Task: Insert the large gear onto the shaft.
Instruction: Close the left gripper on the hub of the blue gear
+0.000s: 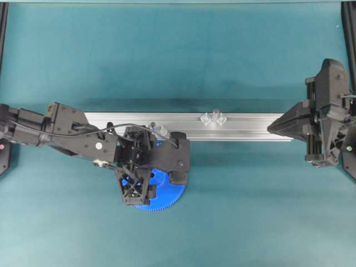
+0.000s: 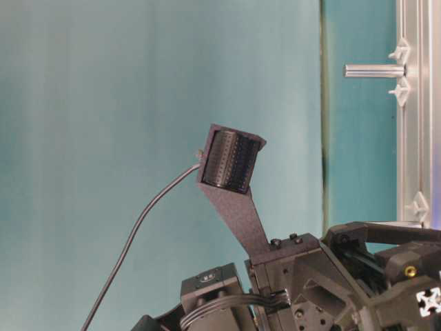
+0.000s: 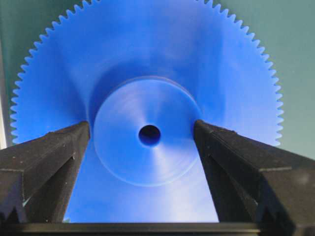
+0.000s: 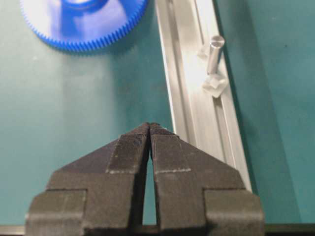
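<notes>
**Left end effector staged over gear hub; grasp not yet made**

The large gear [image 3: 147, 123] lies flat on the green surface [image 1: 178, 55], just beside the near edge of the aluminium rail [image 1: 250, 125]. The left end effector [image 3: 142, 135] stands wide, its fingers [image 3: 49, 152] flanking the raised hub, one at each side; whether they touch the hub wall cannot be told. The centre hole sits midway between them. The right end effector [image 4: 149, 130] is closed, empty and parked at the rail's right end. The shaft [image 1: 214, 114] stands on the rail, well apart from the gear and to its right in the overhead view.

Recommendation: close evenly on the hub, not the toothed rim, keeping the hole centred. Lift level, carry along the rail and align the hole squarely above the pin tip before lowering. A tilted gear would likely bind.
</notes>
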Robot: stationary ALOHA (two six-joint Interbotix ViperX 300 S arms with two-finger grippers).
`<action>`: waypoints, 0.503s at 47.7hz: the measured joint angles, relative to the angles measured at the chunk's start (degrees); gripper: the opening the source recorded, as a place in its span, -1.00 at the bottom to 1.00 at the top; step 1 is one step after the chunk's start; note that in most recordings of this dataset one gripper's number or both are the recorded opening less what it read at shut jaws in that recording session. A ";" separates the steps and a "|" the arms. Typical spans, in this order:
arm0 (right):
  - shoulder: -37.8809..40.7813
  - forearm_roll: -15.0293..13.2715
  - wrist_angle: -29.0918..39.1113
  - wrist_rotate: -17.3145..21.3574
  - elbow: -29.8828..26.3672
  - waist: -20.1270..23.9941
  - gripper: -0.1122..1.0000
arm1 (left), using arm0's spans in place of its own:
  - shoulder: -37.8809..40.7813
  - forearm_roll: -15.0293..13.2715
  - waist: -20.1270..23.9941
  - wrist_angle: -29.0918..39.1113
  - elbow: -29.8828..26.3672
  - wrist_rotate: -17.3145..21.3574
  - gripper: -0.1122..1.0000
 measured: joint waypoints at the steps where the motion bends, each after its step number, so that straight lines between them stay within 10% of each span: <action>1: 0.00 0.00 0.00 0.00 0.00 0.09 -0.62 | 0.00 0.00 0.00 0.00 0.00 0.00 0.83; 24: -0.09 0.09 -0.53 0.00 0.44 0.09 -0.62 | 0.62 0.00 -1.05 1.14 -0.88 -0.53 0.83</action>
